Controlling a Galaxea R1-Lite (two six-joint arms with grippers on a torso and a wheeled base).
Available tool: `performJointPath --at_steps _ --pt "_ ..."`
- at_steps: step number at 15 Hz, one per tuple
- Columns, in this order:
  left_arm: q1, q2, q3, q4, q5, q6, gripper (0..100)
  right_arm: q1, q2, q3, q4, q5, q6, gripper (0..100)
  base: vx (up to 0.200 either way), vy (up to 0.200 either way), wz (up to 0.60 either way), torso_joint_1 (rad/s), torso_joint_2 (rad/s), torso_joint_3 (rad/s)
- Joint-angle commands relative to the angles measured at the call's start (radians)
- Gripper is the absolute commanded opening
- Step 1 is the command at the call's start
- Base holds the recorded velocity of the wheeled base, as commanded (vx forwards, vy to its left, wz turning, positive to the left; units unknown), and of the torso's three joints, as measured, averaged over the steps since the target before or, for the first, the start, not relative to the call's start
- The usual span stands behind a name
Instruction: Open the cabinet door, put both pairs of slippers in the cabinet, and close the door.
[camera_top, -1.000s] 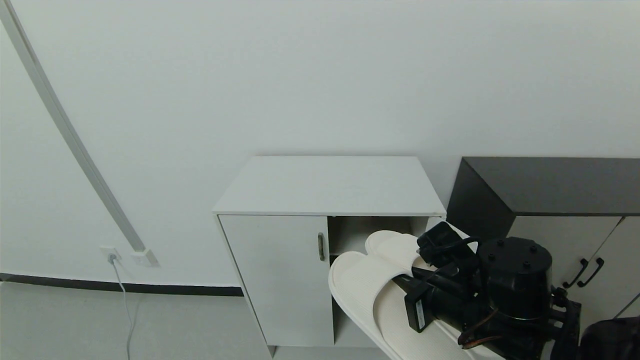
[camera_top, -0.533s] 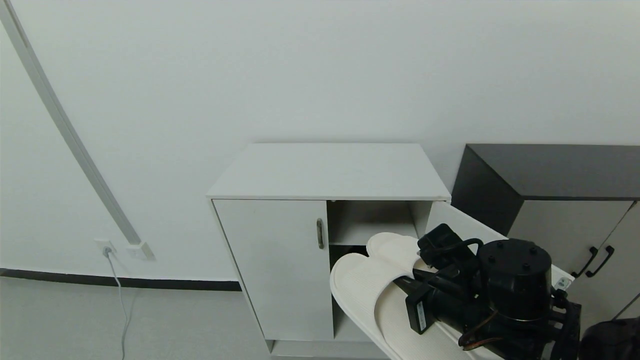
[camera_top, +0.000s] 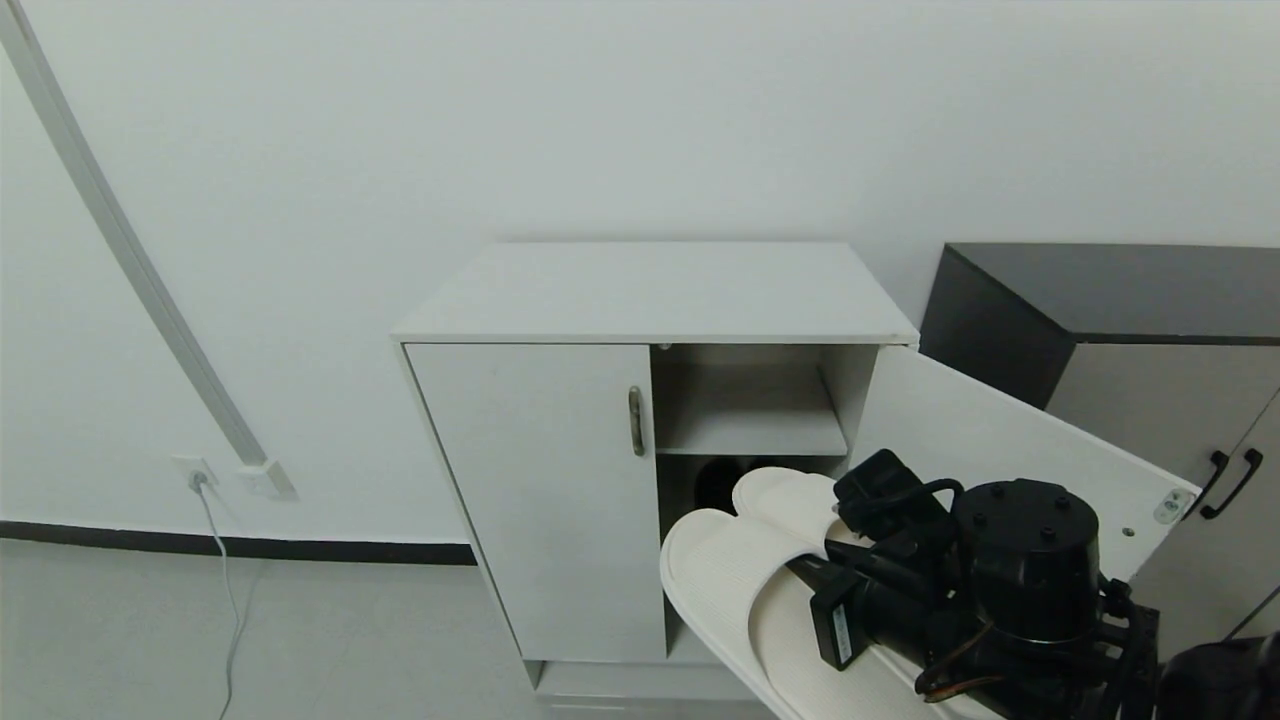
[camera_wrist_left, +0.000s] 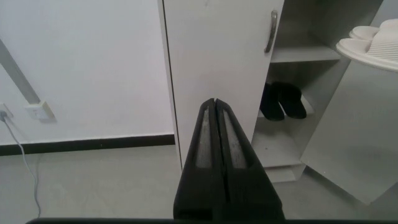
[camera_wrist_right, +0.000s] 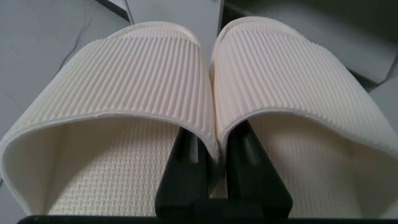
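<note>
The white cabinet (camera_top: 650, 290) has its left door (camera_top: 540, 480) closed and its right door (camera_top: 1000, 440) swung wide open. My right gripper (camera_top: 822, 548) is shut on a pair of white ribbed slippers (camera_top: 740, 570), held side by side in front of the open compartment, toes toward it. Its fingers (camera_wrist_right: 208, 155) pinch the slippers' (camera_wrist_right: 249, 81) two adjoining inner walls. A black pair of slippers (camera_wrist_left: 283, 99) lies on the lower shelf inside. My left gripper (camera_wrist_left: 214, 106) is shut on nothing, low in front of the closed door.
A dark-topped cabinet (camera_top: 1110, 290) stands right behind the open door. A bare upper shelf (camera_top: 750, 435) sits inside the white cabinet. On the left wall are a socket with a cable (camera_top: 195, 472) and a slanted conduit (camera_top: 130, 250). Grey floor lies to the left.
The head camera has moved: the cabinet now sits higher in the picture, with more of its open door and shelves showing. The right gripper still holds the white slippers the same way.
</note>
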Motion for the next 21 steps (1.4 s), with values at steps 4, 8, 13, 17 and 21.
performJointPath --at_steps 4,8,13,17,21 --pt "0.0 0.0 0.0 0.0 0.0 0.0 0 0.0 0.009 0.0 -0.001 0.0 0.001 0 0.0 0.0 0.0 -0.187 0.51 0.32" --pt "0.0 0.0 0.0 0.0 0.0 0.0 0 -0.002 0.023 -0.002 -0.008 0.002 0.001 0 0.0 0.0 0.0 -0.157 0.48 0.322" --pt "0.0 0.0 0.0 0.0 0.0 0.0 0 -0.002 0.023 0.0 -0.014 0.002 0.001 0 0.0 0.0 0.0 -0.12 0.47 0.339" --pt "0.0 0.0 0.0 0.0 0.0 0.0 0 -0.002 0.027 0.006 -0.015 0.012 0.002 0 0.0 0.0 0.0 -0.072 0.45 0.366" --pt "0.0 0.0 0.0 0.0 0.0 0.0 0 -0.002 0.035 0.009 -0.037 0.012 0.002 0 0.0 0.0 0.0 -0.014 0.35 0.331"
